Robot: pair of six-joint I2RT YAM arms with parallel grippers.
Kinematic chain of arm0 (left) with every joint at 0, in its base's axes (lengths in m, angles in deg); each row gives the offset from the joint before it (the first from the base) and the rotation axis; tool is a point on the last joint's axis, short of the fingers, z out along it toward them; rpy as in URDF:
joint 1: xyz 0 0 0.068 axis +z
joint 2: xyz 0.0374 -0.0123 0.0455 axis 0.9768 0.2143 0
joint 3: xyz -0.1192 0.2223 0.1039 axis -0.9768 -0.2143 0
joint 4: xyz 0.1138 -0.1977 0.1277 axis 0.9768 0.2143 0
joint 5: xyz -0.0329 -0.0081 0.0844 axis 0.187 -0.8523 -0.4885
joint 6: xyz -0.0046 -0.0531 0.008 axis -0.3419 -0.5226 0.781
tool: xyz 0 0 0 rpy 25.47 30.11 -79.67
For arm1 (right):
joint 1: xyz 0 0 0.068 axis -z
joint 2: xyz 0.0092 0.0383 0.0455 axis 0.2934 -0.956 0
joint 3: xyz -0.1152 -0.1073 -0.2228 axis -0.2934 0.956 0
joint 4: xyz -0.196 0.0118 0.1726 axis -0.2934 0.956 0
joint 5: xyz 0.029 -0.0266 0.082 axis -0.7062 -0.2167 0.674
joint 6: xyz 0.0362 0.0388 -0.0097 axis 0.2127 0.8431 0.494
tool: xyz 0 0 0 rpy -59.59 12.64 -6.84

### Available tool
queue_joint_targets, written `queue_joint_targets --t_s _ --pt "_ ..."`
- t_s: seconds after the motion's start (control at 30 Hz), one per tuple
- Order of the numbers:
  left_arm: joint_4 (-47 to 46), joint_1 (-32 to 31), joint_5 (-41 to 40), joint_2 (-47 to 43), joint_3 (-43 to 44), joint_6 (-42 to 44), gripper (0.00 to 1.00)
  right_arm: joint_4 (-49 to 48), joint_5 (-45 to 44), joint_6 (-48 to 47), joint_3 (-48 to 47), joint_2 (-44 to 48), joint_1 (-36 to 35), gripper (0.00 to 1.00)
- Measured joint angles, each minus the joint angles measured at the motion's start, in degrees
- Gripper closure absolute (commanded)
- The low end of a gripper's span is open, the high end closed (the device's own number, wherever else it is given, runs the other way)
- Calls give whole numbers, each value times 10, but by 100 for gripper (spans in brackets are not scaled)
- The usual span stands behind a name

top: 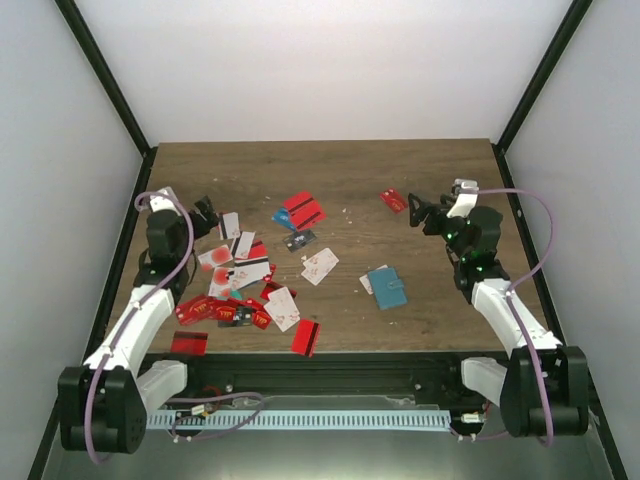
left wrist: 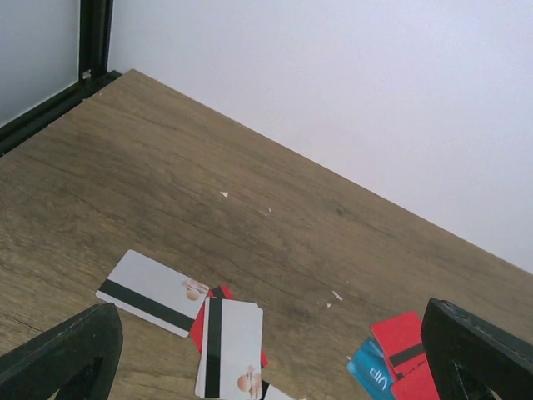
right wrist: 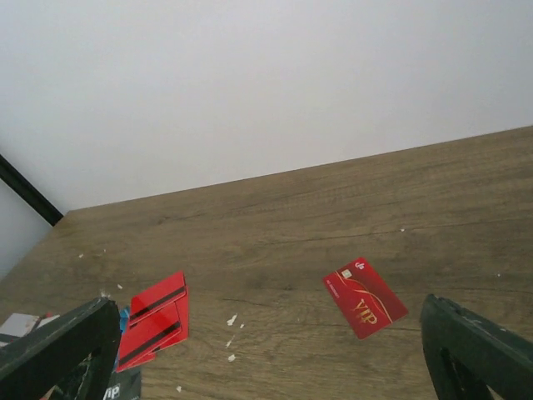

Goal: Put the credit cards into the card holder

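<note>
Many credit cards [top: 240,285] lie scattered on the left and middle of the wooden table, red, white and black-striped. A pair of red striped cards [top: 303,211] lies further back, also in the right wrist view [right wrist: 153,320]. A single red VIP card [top: 393,200] lies at the back right [right wrist: 365,297]. The teal card holder [top: 385,286] lies closed right of centre, beside a white card. My left gripper [top: 207,217] is open and empty above white striped cards [left wrist: 228,347]. My right gripper [top: 419,213] is open and empty, just right of the VIP card.
Black frame posts [top: 105,80] and white walls enclose the table on three sides. A thin blue card [left wrist: 372,369] lies beside the red striped pair. A red card [top: 189,343] and another [top: 306,338] lie at the table's near edge.
</note>
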Motion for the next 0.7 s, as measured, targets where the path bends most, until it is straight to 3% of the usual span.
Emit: queue_joint_targets --t_s 0.3,0.43,0.7 --pt "95 -29 26 71 58 -44 0 80 19 64 -51 -33 2 0" --pt "146 -134 37 105 92 -43 0 166 29 87 -64 -56 -10 0" --pt "160 -330 83 151 113 -65 0 337 -60 139 -65 -48 -108 1"
